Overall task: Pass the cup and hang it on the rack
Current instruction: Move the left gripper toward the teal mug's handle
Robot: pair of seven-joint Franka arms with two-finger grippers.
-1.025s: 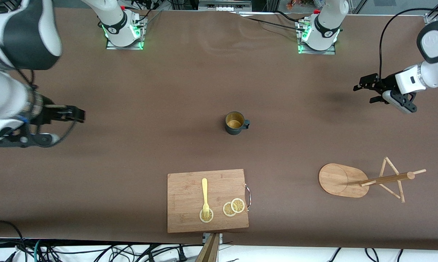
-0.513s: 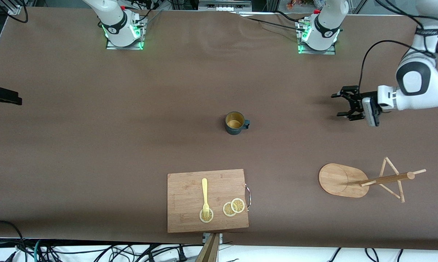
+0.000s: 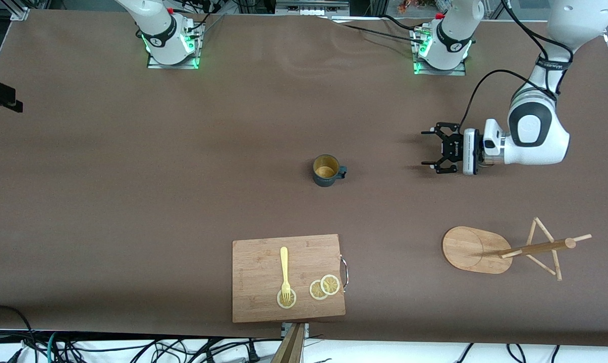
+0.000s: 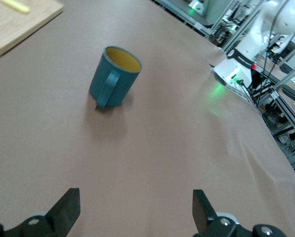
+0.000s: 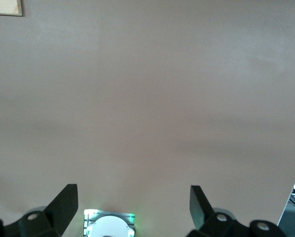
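Observation:
The cup is a dark teal mug with a tan inside. It stands upright at the middle of the table, handle toward the left arm's end. It also shows in the left wrist view. My left gripper is open and empty over bare table, between the cup and the left arm's end, fingers pointing at the cup with a wide gap to it; it also shows in its own view. The rack stands nearer the front camera at the left arm's end. My right gripper is open and empty; only a dark part shows at the table's edge.
A wooden cutting board with a yellow fork and lemon slices lies near the front edge, nearer the camera than the cup. The arm bases stand with green lights along the table's back edge.
My left gripper has swung from the left arm's end of the table toward the cup. My right gripper has pulled back to the table's edge at the right arm's end.

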